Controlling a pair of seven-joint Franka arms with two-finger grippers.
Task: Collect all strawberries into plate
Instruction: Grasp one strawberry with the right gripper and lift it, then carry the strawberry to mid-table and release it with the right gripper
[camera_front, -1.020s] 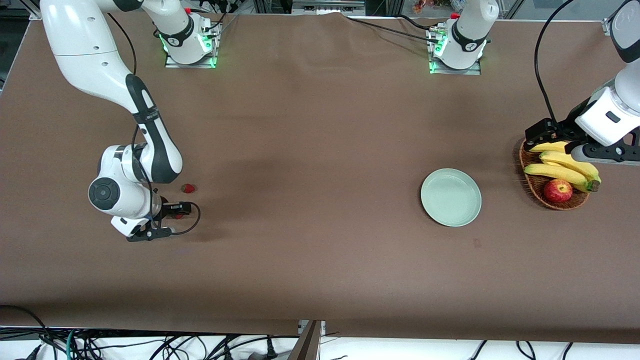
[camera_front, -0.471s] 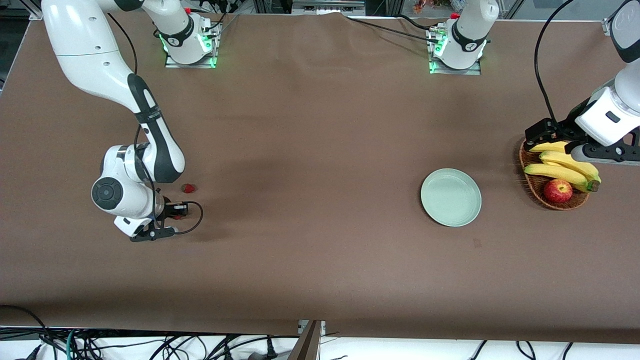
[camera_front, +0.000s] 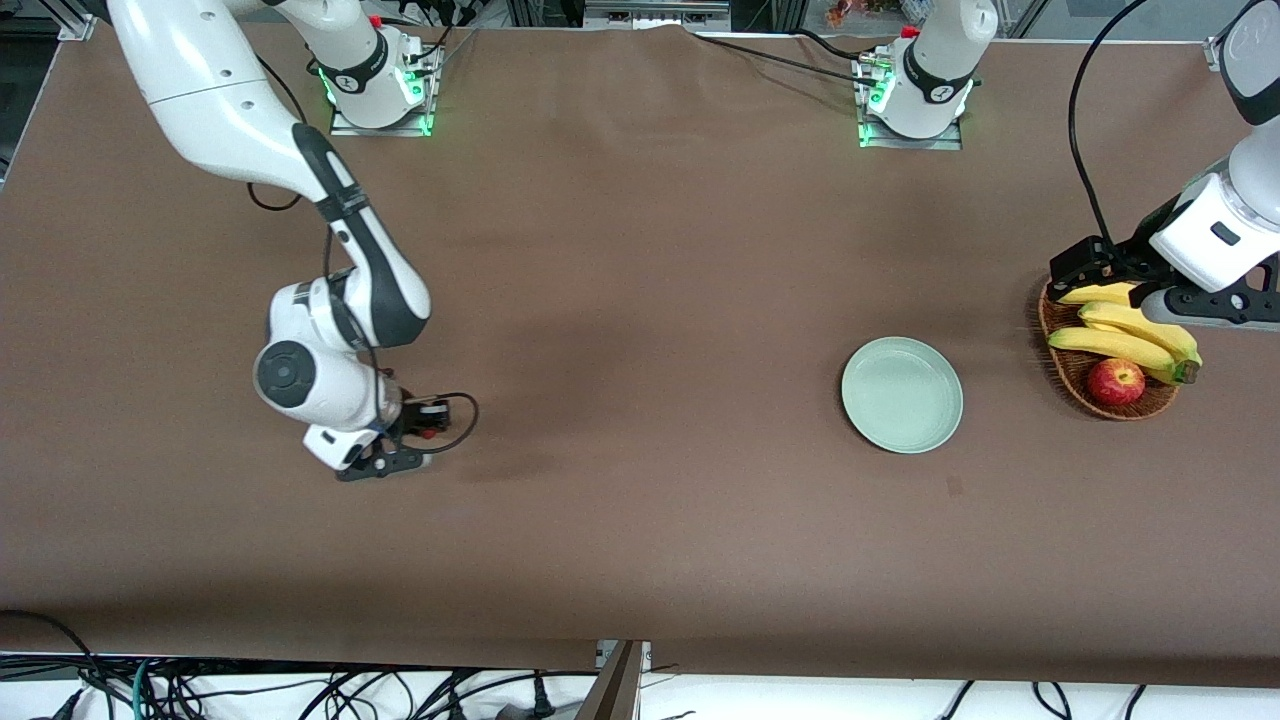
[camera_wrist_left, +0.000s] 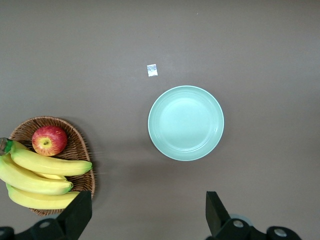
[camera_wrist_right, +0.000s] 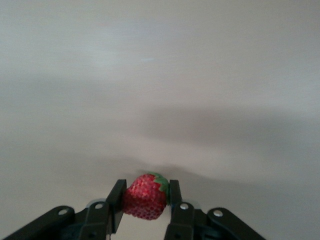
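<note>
My right gripper (camera_wrist_right: 145, 189) is shut on a small red strawberry (camera_wrist_right: 144, 197) with a green top, holding it just above the brown table. In the front view this gripper (camera_front: 412, 440) hangs over the right arm's end of the table. No other strawberry shows. The pale mint-green plate (camera_front: 902, 394) lies toward the left arm's end, with nothing on it, and it also shows in the left wrist view (camera_wrist_left: 186, 123). My left gripper (camera_wrist_left: 147, 215) waits open high over the fruit basket's edge (camera_front: 1212, 305), with nothing between its fingers.
A brown wicker basket (camera_front: 1068, 372) beside the plate, at the left arm's end, holds bananas (camera_front: 1120, 335) and a red apple (camera_front: 1116, 381). A small pale mark (camera_front: 953, 486) lies on the cloth nearer to the front camera than the plate.
My right gripper shut on the strawberry and carried it toward the left arm's end. The strawberry that lay beside it is now hidden under the right arm. The left arm has not moved.
</note>
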